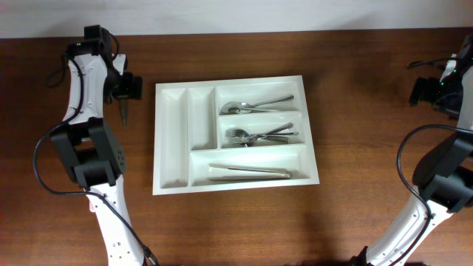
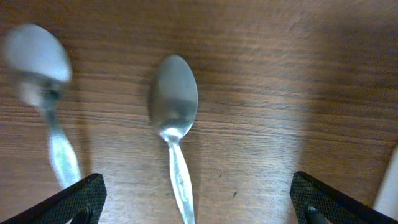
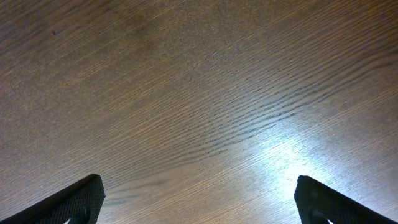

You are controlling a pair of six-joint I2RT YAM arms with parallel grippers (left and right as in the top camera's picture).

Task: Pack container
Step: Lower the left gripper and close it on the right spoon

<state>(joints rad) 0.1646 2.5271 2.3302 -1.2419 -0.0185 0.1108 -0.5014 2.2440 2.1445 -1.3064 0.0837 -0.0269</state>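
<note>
The container (image 1: 170,140) is a large white cutlery tray at mid-table; its edge shows in the left wrist view (image 2: 388,186). It holds spoons (image 1: 251,106) in the top long compartment, forks (image 1: 259,136) in the middle one and long utensils (image 1: 247,171) in the bottom one. The two narrow compartments hold nothing. My left gripper (image 1: 126,94) is open just left of the tray, low over a metal spoon (image 2: 174,106) lying on the table, its handle between the fingers (image 2: 199,208). A second, blurred spoon (image 2: 38,59) lies further left. My right gripper (image 1: 429,90) is open and empty.
The table is dark brown wood (image 3: 199,93). The right gripper (image 3: 199,205) hangs over bare wood at the far right, well away from the tray. Both arms reach in from the front table edge, their bases out of view.
</note>
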